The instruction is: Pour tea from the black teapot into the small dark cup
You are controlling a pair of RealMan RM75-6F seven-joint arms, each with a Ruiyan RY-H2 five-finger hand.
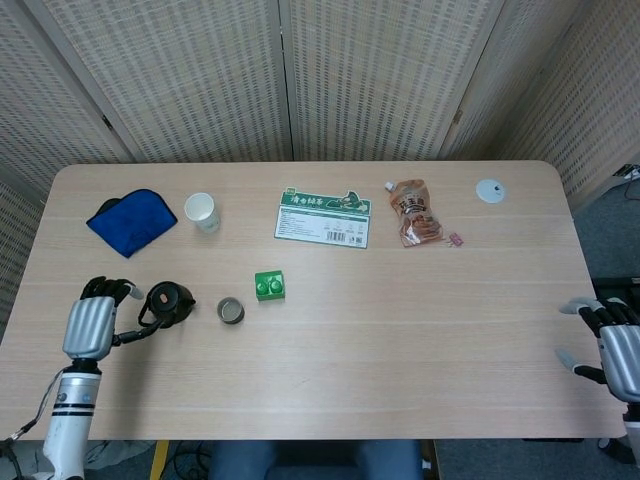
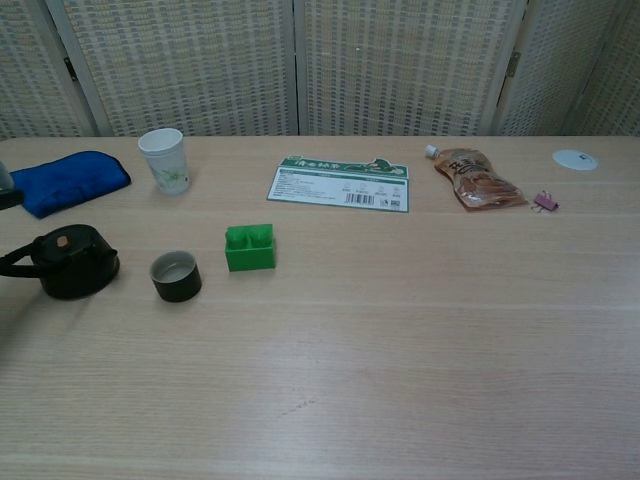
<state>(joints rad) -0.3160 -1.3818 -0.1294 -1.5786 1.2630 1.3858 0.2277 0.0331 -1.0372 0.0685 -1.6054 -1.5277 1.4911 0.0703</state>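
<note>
The black teapot (image 1: 168,302) (image 2: 68,262) stands upright on the table's left side, its handle pointing left. Just to its right sits the small dark cup (image 1: 231,310) (image 2: 176,276), with a pale inside. In the head view my left hand (image 1: 88,322) hovers left of the teapot, beside the handle, holding nothing, its fingers loosely apart. At the table's right edge my right hand (image 1: 612,350) is empty with fingers spread. The chest view shows neither hand clearly.
A green brick (image 1: 268,286) (image 2: 250,247) lies right of the cup. Further back are a blue cloth (image 1: 131,221), a white paper cup (image 1: 203,212), a green printed card (image 1: 323,218), a brown pouch (image 1: 415,212), a pink clip (image 1: 455,239) and a white disc (image 1: 490,190).
</note>
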